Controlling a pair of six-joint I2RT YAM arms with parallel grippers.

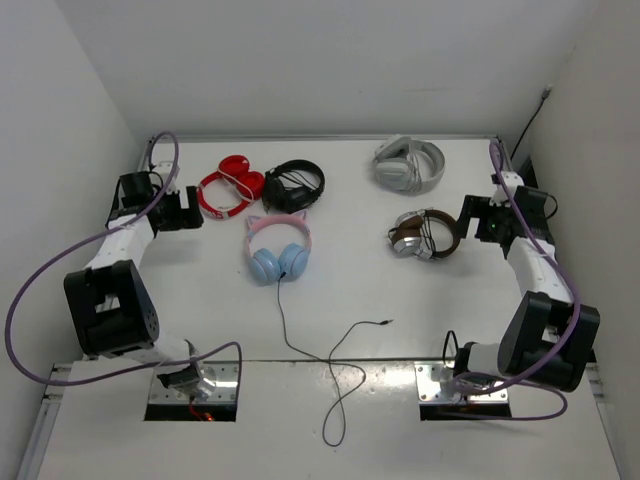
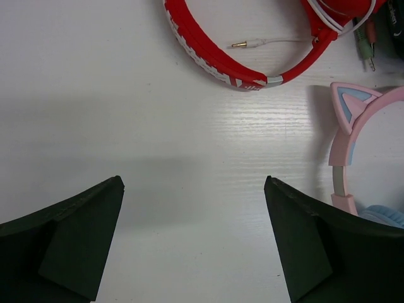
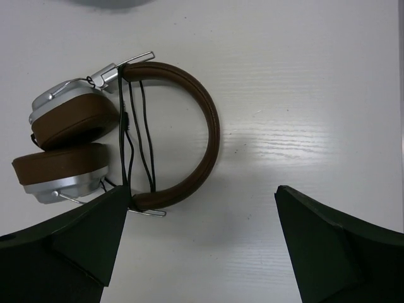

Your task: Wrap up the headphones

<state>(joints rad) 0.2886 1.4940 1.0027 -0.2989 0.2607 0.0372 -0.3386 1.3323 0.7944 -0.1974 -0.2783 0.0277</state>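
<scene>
Okay, white worktop (image 1: 420,300) with 5 pairs lying on it. The headphones (image 1: 278,250) lie flat, left of centre. Pink cat-ear band points to the far side, and the 2 blue cups sit side by side toward the arm bases.

The cable (image 1: 284,325) is unwrapped. It runs from the cups toward the near edge, loops on the near strip between the 2 bases, then comes back up. The plug end lies loose right of centre.

Left tool (image 1: 185,212) is at far left over bare worktop, jaws spread wide with nothing between them. The headphones lie to its right and nearer the bases, close but not touching. In the left wrist view the pink band and 1 ear show at the right edge, outside the right finger (image 2: 309,246). A bit of blue cup is partly hidden behind that finger.

Red pair (image 1: 228,187) is just beyond the left tool, and black pair (image 1: 293,185) is beside it, past the cat ears. Grey pair (image 1: 410,163) is far right of centre.

Right tool (image 1: 480,222) is at far right, jaws wide and empty. Brown pair (image 1: 425,235) is just beside it, with its own cable strung across the band. In the right wrist view the left finger (image 3: 69,246) overlaps the band's lower end. The headphones are well apart from the right tool, with the brown pair between them.
</scene>
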